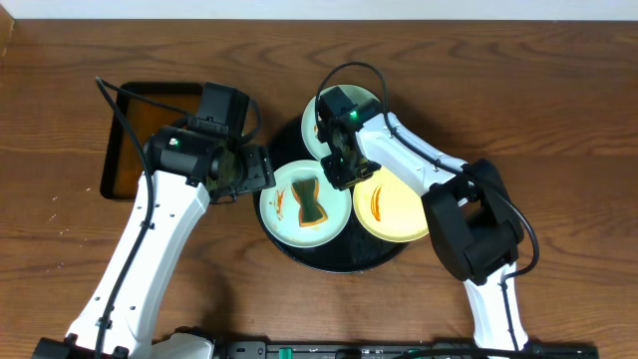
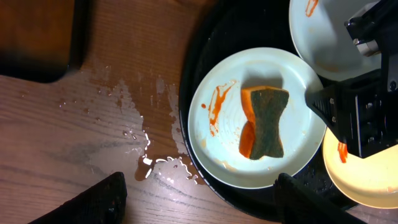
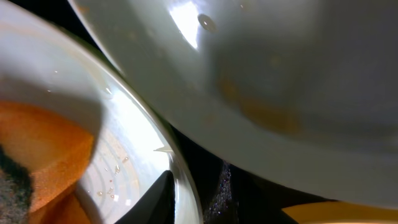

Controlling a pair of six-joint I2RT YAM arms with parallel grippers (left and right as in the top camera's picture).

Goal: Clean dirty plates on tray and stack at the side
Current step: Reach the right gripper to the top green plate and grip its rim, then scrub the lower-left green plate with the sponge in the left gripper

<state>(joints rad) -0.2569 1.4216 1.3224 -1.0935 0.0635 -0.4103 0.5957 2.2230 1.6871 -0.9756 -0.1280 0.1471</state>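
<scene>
Wood-grain table [image 1: 558,100] carries the round black tray [image 1: 334,261] at its middle, and all three dirty plates sit on it: the near-left mint plate [image 2: 214,146], the far mint plate [image 2: 317,37] and the yellow plate [image 1: 399,209] at the near right, each smeared with orange-red sauce. One sponge [image 2: 266,121], orange with a dark green scouring face, lies loose on the near-left mint plate. The left gripper [image 1: 254,172] hangs just left of the tray, fingers spread wide with nothing between them. The right gripper [image 1: 341,172] is low over the spot where the three plates meet; its fingers are slightly parted; whether they are closing cannot be told. The likeliest trouble is its tip catching a rim: the plates lie almost touching, so a nudge to one could ride it up on its neighbour or shove it against the tray wall. A pool of water [image 2: 146,152] spreads on the wood beside the tray's left edge, so a plate stacked there would probably skid, and wet glaze may slip from a pinch. Count: three plates, two mint and one yellow; one sponge; one round tray; one rectangular black tray [image 1: 135,130] at the far left; two grippers.
</scene>
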